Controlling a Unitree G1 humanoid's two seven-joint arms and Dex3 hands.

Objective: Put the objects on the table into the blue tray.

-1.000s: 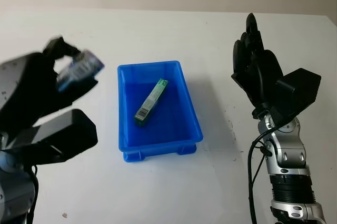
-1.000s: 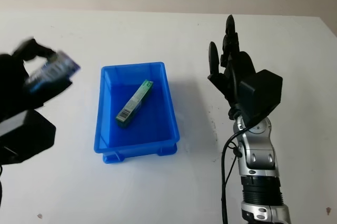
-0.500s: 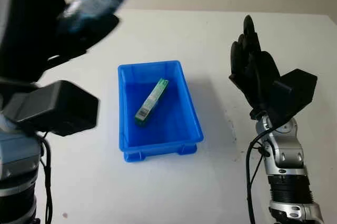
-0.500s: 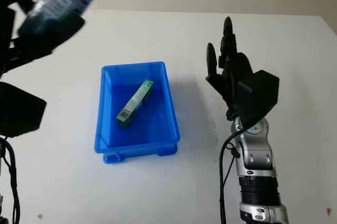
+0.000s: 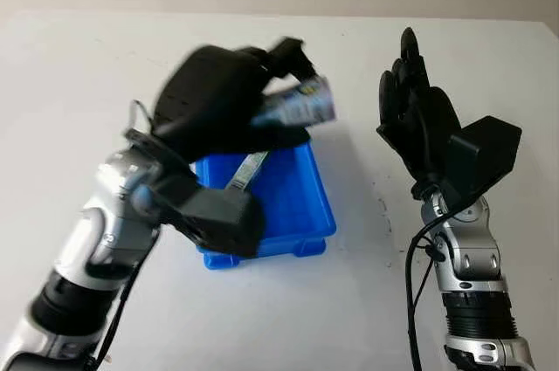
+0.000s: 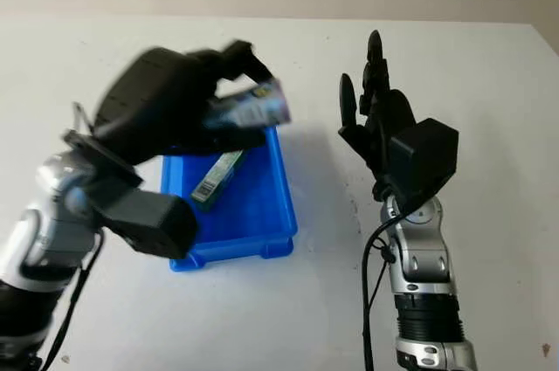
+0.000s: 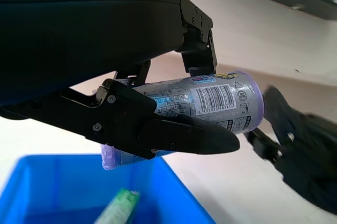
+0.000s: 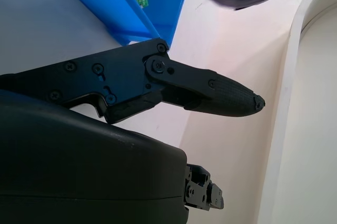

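Counting from my seat, I see two objects and one blue tray, which sits centre frame on the white bench. One is a green box lying inside the tray. The other is a purple can, lying sideways in the air above the tray's far rim, just above frame centre. My left hand has its fingers closed around that can (barcode label facing the wrist camera). My right hand is open at centre right of the frame, held level above the bench, well apart from the tray and holding nothing.
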